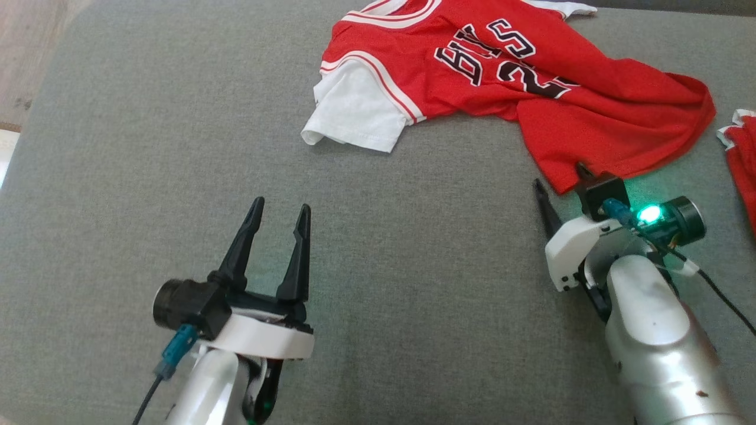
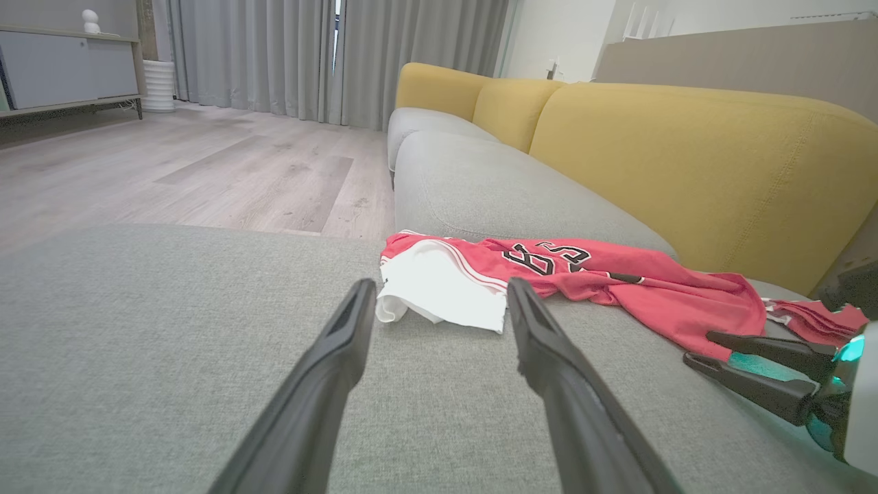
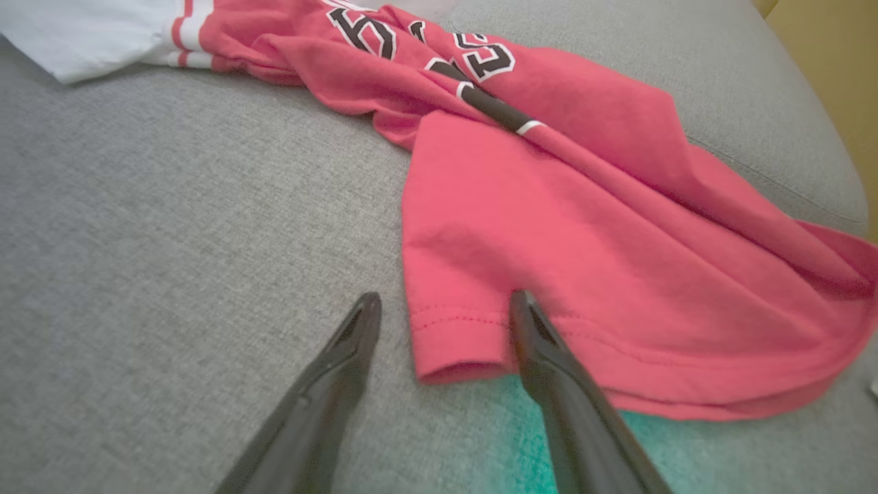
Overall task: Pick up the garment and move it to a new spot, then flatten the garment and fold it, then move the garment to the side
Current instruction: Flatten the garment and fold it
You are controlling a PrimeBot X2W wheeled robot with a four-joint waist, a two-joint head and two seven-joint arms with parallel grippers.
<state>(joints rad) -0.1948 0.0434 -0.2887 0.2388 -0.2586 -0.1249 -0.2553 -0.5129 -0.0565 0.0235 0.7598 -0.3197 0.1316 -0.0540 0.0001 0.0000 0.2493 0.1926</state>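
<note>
On top of the grey sofa cushion (image 1: 147, 147), the red jersey (image 1: 531, 88) is laid crumpled toward 1 o'clock in the head view. Its long axis is run roughly from 10 o'clock (white sleeve (image 1: 354, 112)) to 4 o'clock (bottom hem). A second red garment (image 1: 741, 153) is cut by the 3 o'clock edge, just apart from the jersey.

The right pincer (image 1: 560, 177) is held with fingers spread and nothing clamped. The jersey's hem corner (image 3: 453, 343) is found right at its tips, at 12 o'clock. The left pincer (image 1: 280, 206) is likewise spread and empty, with the sleeve at its 1 o'clock, well apart.

From the head camera, one right finger is partly masked by the wrist camera block. In the right wrist view the corner is framed between both fingers, one over bare cushion and one over fabric; contact cannot be told. A yellow backrest (image 2: 686, 158) behind the cushion is added by the left wrist view.

The right arm is judged nearer, so pickup is expected at that corner. Risk: only the top layer may be caught.
</note>
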